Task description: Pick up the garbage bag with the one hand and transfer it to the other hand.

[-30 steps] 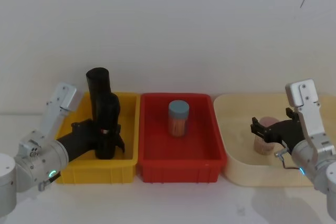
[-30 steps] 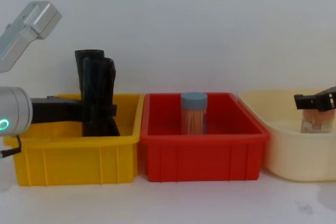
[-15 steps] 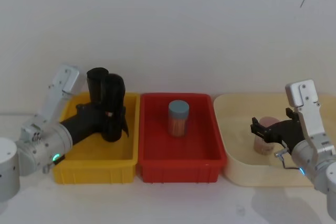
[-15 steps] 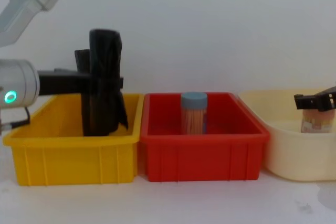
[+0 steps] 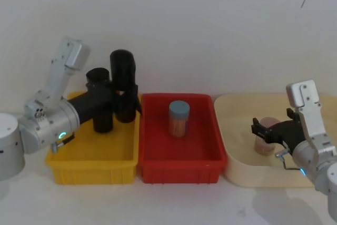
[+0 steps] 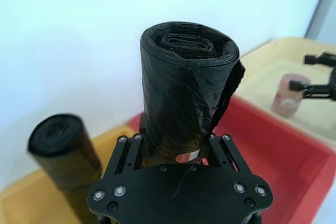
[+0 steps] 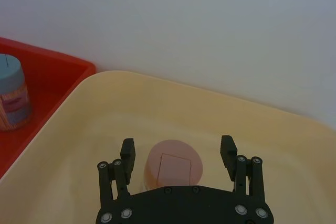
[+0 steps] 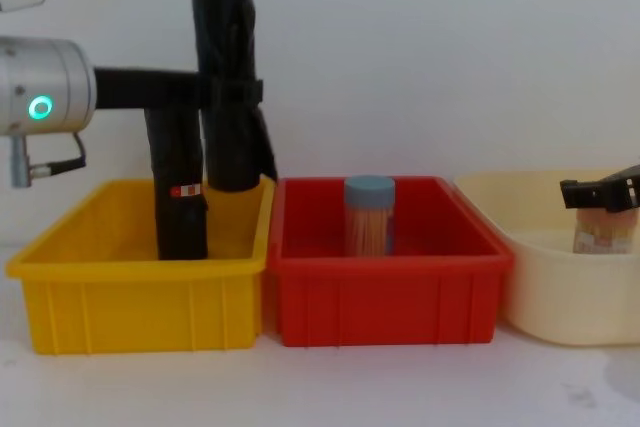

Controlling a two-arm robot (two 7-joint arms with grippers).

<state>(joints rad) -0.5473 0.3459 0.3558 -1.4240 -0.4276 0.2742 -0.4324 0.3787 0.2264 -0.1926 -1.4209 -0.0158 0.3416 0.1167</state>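
Observation:
The garbage bag, a tall black glossy roll with a small white-and-red label band, hangs upright above the right end of the yellow bin. My left gripper, on the green-ringed arm, is shut on its lower half. From above, the garbage bag sits over the bin's right wall. My right gripper, on the blue-ringed arm, is open low in the cream tray, its fingers on either side of a pink jar.
A second black roll with a red label stands in the yellow bin, just left of the held one. The red bin in the middle holds a blue-lidded jar. A white wall runs close behind the bins.
My left gripper has lifted the garbage bag up out of the yellow bin and carried it rightward, away from the second roll. The right arm has not moved.

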